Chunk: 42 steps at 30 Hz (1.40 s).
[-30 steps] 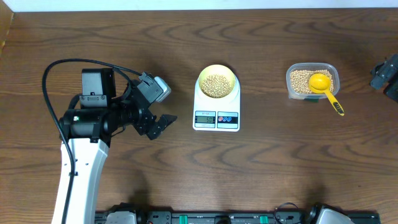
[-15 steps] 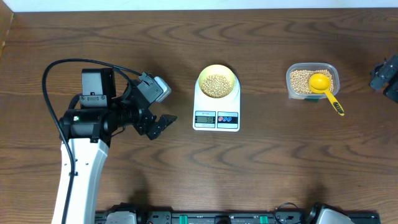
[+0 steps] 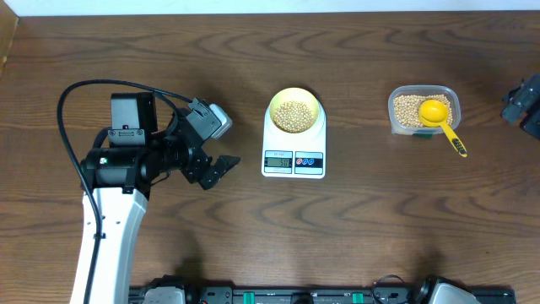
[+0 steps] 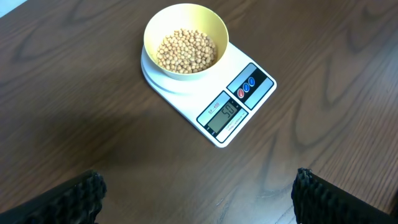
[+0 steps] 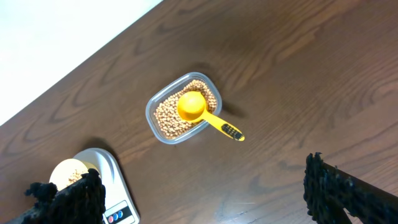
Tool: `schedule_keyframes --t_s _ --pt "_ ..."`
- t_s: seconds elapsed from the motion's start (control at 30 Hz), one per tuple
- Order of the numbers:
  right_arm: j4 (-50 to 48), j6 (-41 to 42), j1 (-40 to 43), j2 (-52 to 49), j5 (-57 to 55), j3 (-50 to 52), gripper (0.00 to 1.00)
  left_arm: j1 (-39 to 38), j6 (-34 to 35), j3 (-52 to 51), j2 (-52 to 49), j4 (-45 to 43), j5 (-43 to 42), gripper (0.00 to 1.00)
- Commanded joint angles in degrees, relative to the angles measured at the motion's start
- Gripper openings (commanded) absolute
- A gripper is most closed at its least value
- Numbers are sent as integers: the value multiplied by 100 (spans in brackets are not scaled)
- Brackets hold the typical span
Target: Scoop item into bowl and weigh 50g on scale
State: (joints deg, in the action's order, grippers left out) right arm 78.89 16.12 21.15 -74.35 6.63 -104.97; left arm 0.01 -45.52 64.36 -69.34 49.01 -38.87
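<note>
Nothing's moved lately: beans (image 4: 185,51) fill the bowl (image 4: 186,16) on the scale (image 4: 255,99), reading looks on target, left end effector (image 3: 221,143) and right end effector (image 5: 205,196) both spread and empty, so basically done.

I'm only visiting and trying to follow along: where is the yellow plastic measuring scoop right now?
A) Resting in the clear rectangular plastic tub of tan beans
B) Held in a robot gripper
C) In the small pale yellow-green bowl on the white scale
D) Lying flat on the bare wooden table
A: the yellow plastic measuring scoop has its cup on the tan beans inside the clear rectangular plastic tub, with its handle poking out over the rim.
</note>
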Motion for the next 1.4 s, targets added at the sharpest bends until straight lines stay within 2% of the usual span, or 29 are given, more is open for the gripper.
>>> schedule_keyframes --t_s 0.0,0.7,0.8,0.9,1.03,1.27,1.37 --pt "26 57 -24 9 15 -72 99 31 -96 26 0 0 -52 98" --pt "103 -96 -24 -11 -260 -42 99 31 -96 26 0 0 -52 97" --pt "-343 -105 -111 162 -603 258 99 31 -96 26 0 0 -52 97" --pt "-1102 -564 -278 535 -715 881 99 31 -96 26 0 0 -52 98" --pt "-2570 -1226 -485 1318 -708 2214 99 31 -96 26 0 0 -52 98" --pt "-4988 -1563 -551 2835 -343 4603 99 31 -96 26 0 0 -52 98" --pt "-5608 -1598 -590 3399 -175 5370 99 31 -96 26 0 0 -52 97"
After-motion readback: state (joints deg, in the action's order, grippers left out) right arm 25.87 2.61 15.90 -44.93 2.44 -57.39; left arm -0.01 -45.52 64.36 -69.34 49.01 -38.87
